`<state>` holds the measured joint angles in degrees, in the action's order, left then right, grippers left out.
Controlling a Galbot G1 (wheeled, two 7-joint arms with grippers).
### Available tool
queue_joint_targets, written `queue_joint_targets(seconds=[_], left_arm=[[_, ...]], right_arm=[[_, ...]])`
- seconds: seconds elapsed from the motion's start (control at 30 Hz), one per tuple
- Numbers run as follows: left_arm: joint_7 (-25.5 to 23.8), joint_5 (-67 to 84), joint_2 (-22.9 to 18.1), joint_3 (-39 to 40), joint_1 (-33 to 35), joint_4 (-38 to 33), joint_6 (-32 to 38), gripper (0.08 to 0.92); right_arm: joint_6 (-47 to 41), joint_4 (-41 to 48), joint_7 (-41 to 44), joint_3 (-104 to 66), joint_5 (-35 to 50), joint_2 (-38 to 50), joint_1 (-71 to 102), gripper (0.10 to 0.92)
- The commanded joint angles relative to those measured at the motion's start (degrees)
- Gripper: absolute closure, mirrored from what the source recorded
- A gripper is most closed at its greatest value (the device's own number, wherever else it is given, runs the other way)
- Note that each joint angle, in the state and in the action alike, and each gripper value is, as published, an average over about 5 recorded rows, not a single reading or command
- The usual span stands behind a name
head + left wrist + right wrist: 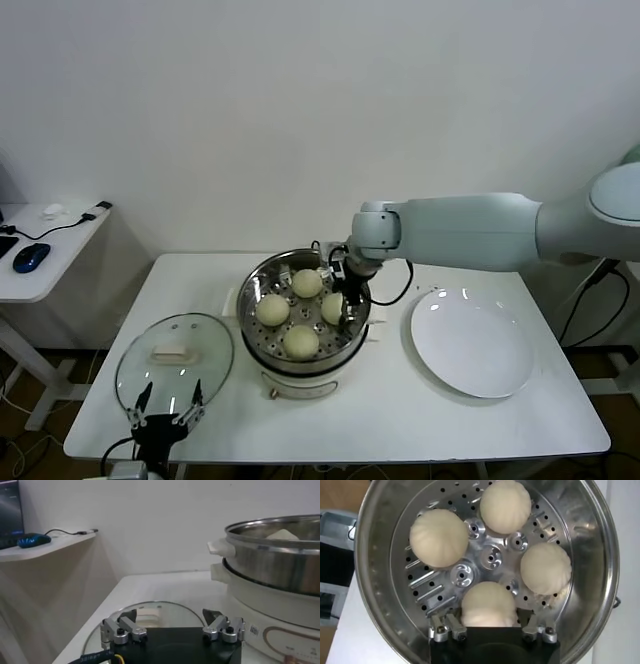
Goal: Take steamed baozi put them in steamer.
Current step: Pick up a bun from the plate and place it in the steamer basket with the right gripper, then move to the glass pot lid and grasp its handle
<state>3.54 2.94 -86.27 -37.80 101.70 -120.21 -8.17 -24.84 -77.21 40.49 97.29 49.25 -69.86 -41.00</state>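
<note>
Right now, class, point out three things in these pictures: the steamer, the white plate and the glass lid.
steamer (262, 283): head view, left inner wall of the steel pot.
white plate (471, 347): head view, bare middle of the plate.
glass lid (200, 347): head view, clear glass right of the white knob.

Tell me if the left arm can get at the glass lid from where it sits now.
Probably yes. The left tool sits open at the table's near edge, right by the lid, and nothing lies between them. The right tool is over in the steamer, out of the way.
</note>
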Motion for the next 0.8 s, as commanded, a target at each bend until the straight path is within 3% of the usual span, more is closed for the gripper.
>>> queue_joint_targets(seconds=[0.03, 0.13, 0.23, 0.37, 0.5, 0.6, 0.8], left_arm=[[0.0, 0.0, 0.1, 0.1, 0.0, 0.2, 0.0, 0.177], [0.0, 0.0, 0.1, 0.0, 0.1, -0.1, -0.1, 0.177], [-0.1, -0.1, 0.1, -0.1, 0.1, -0.3, -0.1, 0.177], [-0.1, -0.3, 0.0, 0.1, 0.5, -0.7, 0.2, 0.177], [0.4, 0.1, -0.1, 0.4, 0.7, -0.7, 2.2, 0.177], [1.0, 0.8, 0.0, 0.6, 0.6, -0.8, 3.7, 0.177], [1.2, 4.6, 0.4, 0.4, -0.1, -1.1, 4.2, 0.177]], right_arm=[[7.6, 1.3, 9.0, -0.6, 2.3, 1.3, -4.0, 0.211], [11.3, 2.4, 13.9, -1.9, 4.8, 3.6, -7.3, 0.204], [12.5, 4.2, 13.3, -7.0, 8.4, 7.0, -8.1, 0.203], [12.3, 6.9, -0.4, -24.3, 11.8, 12.9, -0.5, 0.202], [12.1, 6.8, -16.0, -41.8, 5.0, 18.5, 10.2, 0.203], [12.1, 3.3, -23.0, -50.1, -0.8, 24.5, 16.4, 0.203], [8.6, -8.4, -38.8, -72.2, -1.8, 37.0, 40.0, 0.203]])
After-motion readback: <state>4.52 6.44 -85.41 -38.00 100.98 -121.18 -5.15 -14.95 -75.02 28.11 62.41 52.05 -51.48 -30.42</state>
